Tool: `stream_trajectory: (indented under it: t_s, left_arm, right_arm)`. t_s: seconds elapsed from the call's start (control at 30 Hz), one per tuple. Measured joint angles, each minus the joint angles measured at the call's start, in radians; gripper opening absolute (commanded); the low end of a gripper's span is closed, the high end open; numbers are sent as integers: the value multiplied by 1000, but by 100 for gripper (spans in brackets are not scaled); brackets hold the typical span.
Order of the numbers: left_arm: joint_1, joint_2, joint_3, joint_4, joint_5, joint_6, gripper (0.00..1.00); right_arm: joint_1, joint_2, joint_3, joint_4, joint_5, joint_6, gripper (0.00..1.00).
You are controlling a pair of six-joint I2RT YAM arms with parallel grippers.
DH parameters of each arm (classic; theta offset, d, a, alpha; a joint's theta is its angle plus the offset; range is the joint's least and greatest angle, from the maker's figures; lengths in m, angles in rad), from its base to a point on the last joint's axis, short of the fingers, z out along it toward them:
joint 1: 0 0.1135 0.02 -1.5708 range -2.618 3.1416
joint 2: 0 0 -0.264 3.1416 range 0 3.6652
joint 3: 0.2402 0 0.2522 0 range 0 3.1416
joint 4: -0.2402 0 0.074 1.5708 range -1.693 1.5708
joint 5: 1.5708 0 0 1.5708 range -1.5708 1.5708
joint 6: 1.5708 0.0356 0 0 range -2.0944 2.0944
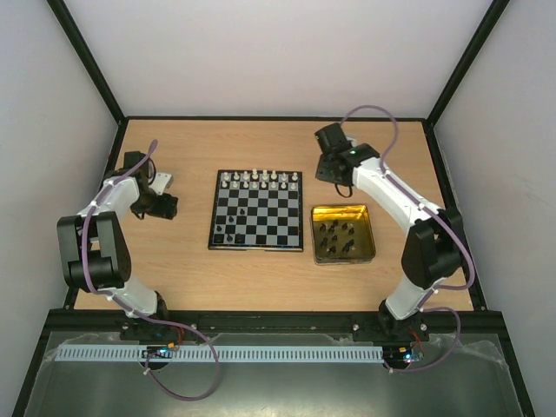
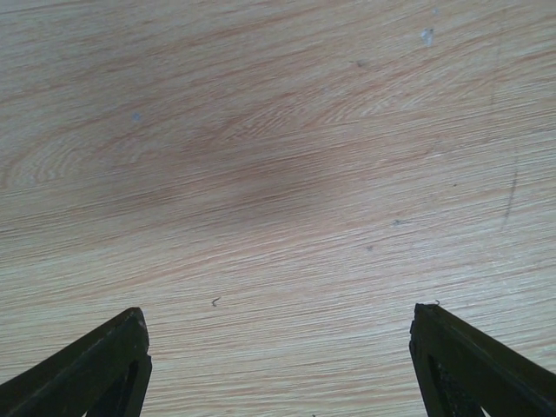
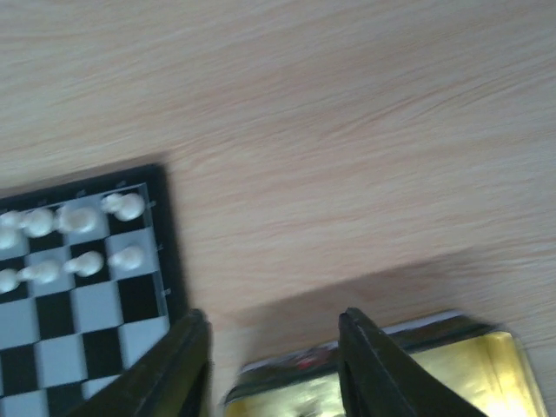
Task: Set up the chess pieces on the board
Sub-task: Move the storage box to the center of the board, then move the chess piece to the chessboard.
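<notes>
The board (image 1: pixel 287 228) lies mid-table with white chessmen (image 1: pixel 261 180) lined along its far rows and a few black chessmen (image 1: pixel 228 232) at its near left corner. More black chessmen (image 1: pixel 337 233) lie loose in the yellow-lined tin (image 1: pixel 369 234) to its right. My right gripper (image 1: pixel 327 171) hovers past the tin's far edge, beside the board's far right corner. In the right wrist view that gripper (image 3: pixel 273 316) is open and holds nothing, with the board (image 3: pixel 169 252), white chessmen (image 3: pixel 78 217) and tin (image 3: pixel 400 369) below it. My left gripper (image 2: pixel 278 311) is open over bare wood.
The left gripper (image 1: pixel 167 206) sits on the table's left side, well apart from the board. Black frame posts and white walls bound the wooden table (image 1: pixel 261 143) on three sides. The tin almost touches the board's right edge.
</notes>
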Motion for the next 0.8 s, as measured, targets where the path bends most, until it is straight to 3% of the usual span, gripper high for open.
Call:
stream_trajectory:
  t_s: [0.1,0.2,0.37,0.47,0.63,0.8]
  left_arm:
    - [-22,-1,0,-1,-2,-9,80]
    - [-43,-3,0,-3,-4,-15,73]
    - [-105,-19,16,-26,-13,-4,51]
    - [-152,-21,68,-52,-22,23,36]
    - [-209,-9,198,-90,-13,65,21]
    - [-258,40,293,-135,16,84,20]
  right_arm:
    - [71,38,46,-30,-23,-23,22]
    - [118,95,126,-66,-46,-38,21]
    - [175,176,249,-96,-62,-49,22]
    - [189,178,250,-104,-77,-50,22]
    - [189,177,210,-99,-108,-51,17]
    - [189,176,180,-98,-129,-55,26]
